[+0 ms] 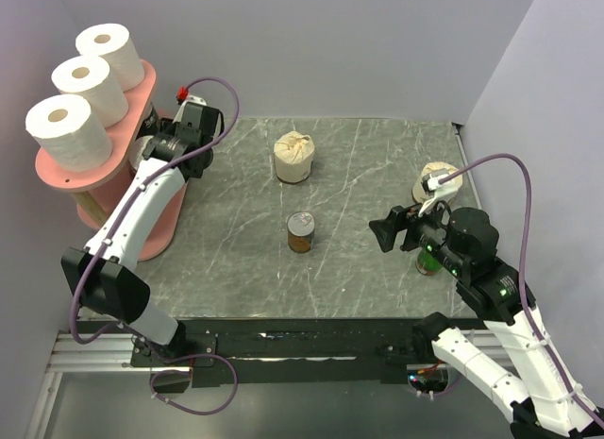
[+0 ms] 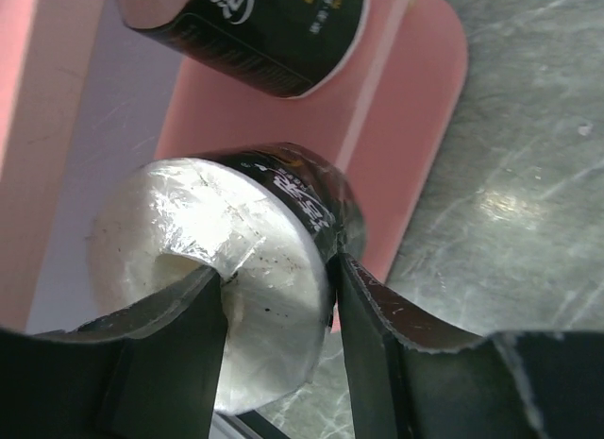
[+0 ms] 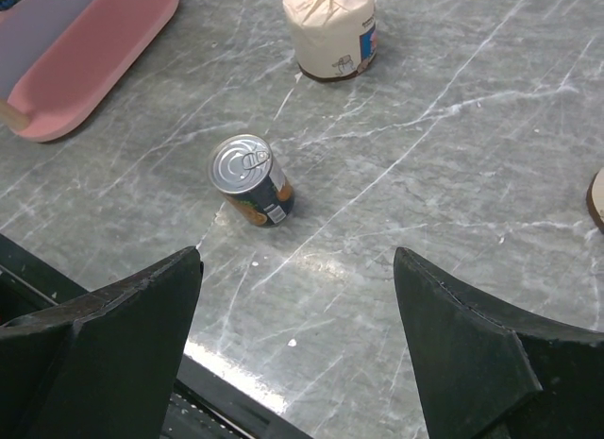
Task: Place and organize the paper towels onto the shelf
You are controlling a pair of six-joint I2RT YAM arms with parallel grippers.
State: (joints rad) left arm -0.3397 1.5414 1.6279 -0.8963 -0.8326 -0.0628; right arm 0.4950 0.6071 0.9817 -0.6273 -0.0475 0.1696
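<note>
The pink shelf (image 1: 58, 171) stands at the far left with three plain white paper towels (image 1: 82, 80) on its top board. My left gripper (image 1: 162, 146) is at the shelf's lower tier, opening on a black-wrapped roll (image 2: 283, 184). One finger is in the roll's core and the other outside, over the pink board (image 2: 415, 127). A second black roll (image 2: 255, 28) stands further in. Two cream-wrapped rolls stand on the table, one in the middle (image 1: 294, 158) and one at the right (image 1: 436, 182). My right gripper (image 1: 387, 233) is open and empty above the table.
A small brown tin can (image 1: 301, 232) stands mid-table, also in the right wrist view (image 3: 250, 179). A green bottle (image 1: 429, 262) is mostly hidden under my right arm. The black base rail (image 1: 283, 345) runs along the near edge. Walls close in the left, back and right.
</note>
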